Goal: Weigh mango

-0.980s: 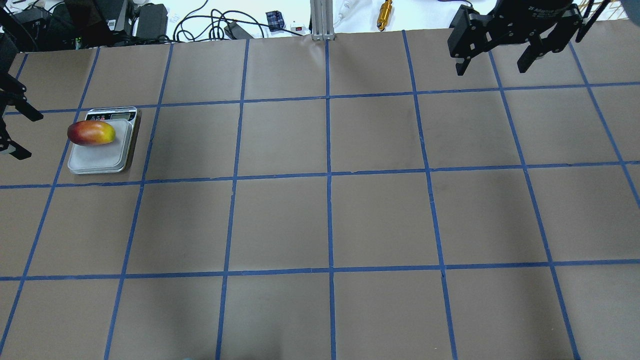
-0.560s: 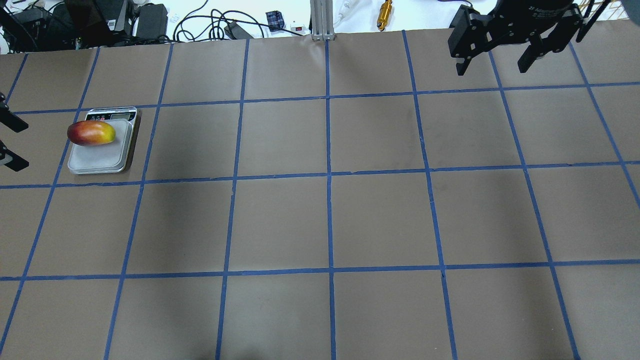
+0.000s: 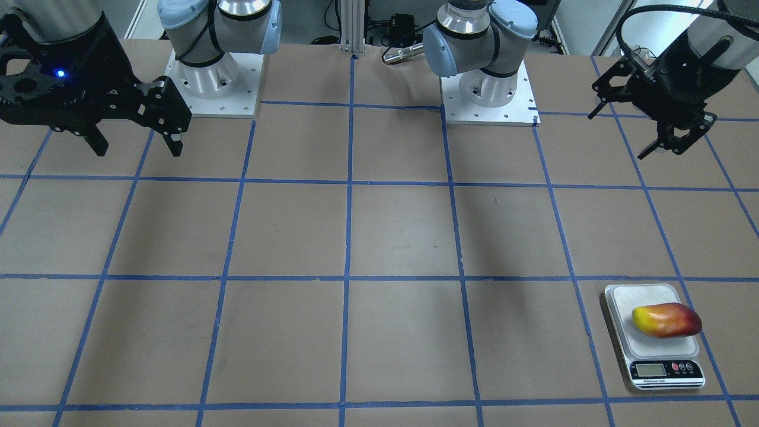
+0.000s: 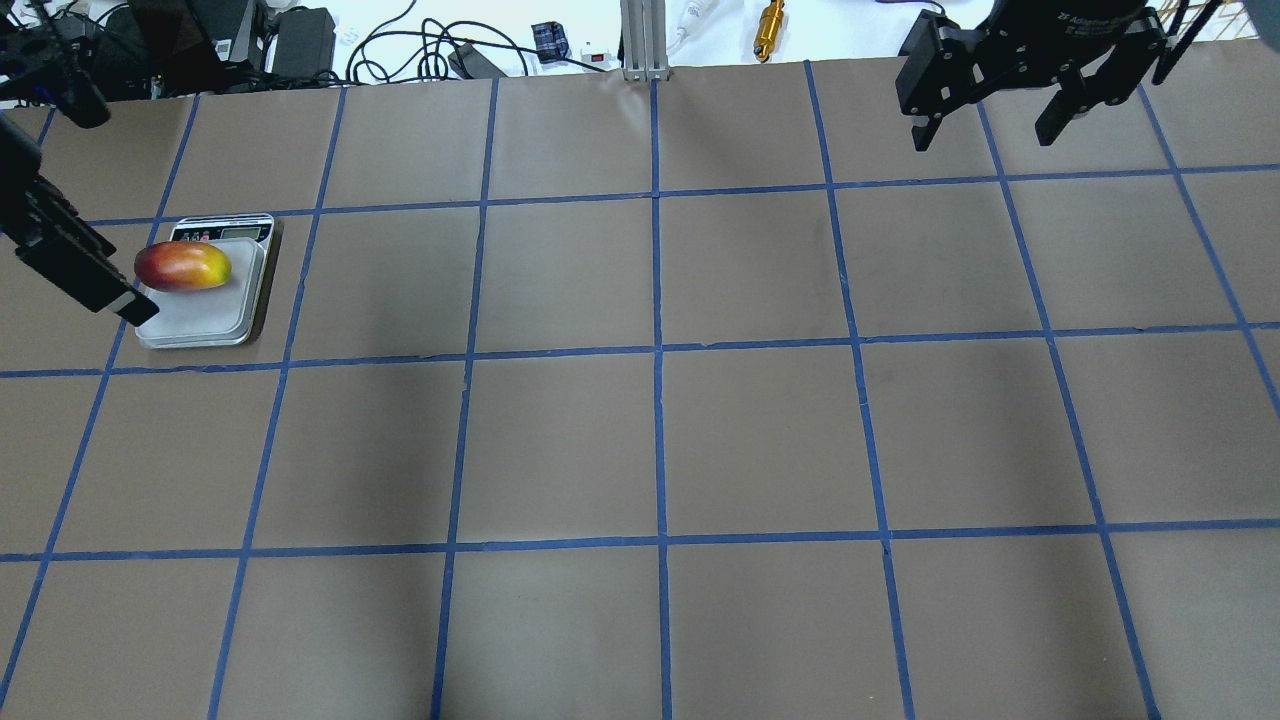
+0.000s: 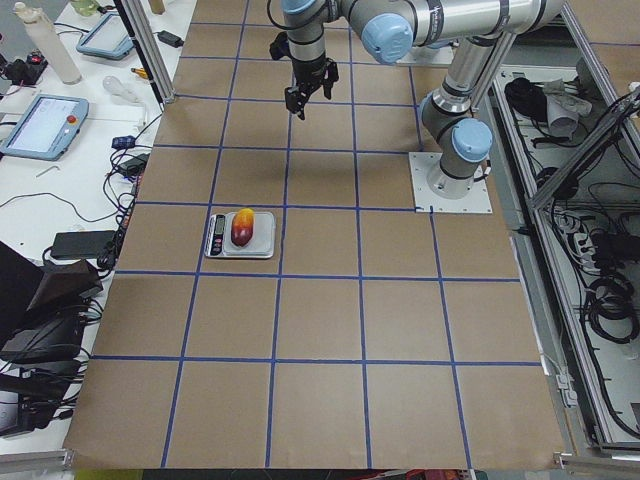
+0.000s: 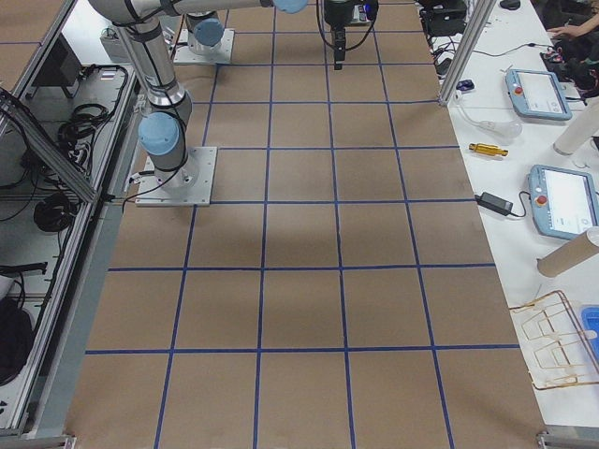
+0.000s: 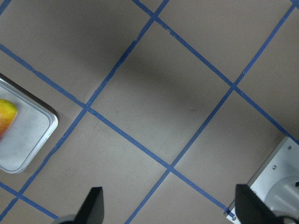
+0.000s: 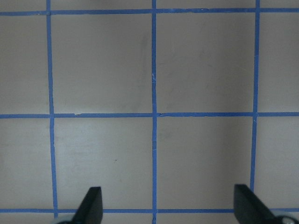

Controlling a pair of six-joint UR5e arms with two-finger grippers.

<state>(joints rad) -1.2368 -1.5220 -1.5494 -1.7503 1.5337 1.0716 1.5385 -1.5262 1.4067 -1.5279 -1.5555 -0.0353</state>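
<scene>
Mango [image 4: 183, 266] sits on scale [image 4: 200, 318], left end effector [image 7: 170, 207] and right end effector [image 4: 982, 138] raised (both agape, empty).

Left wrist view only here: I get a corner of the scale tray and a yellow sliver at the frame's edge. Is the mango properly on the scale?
Observer: Yes. The whole mango lies on its side on the platform of the scale, with no gripper touching it.
Operator: Which side is the readout on?
Observer: The display is on the scale's side away from the robot, just beyond the mango. Its digits are too small to read in any view.
</scene>
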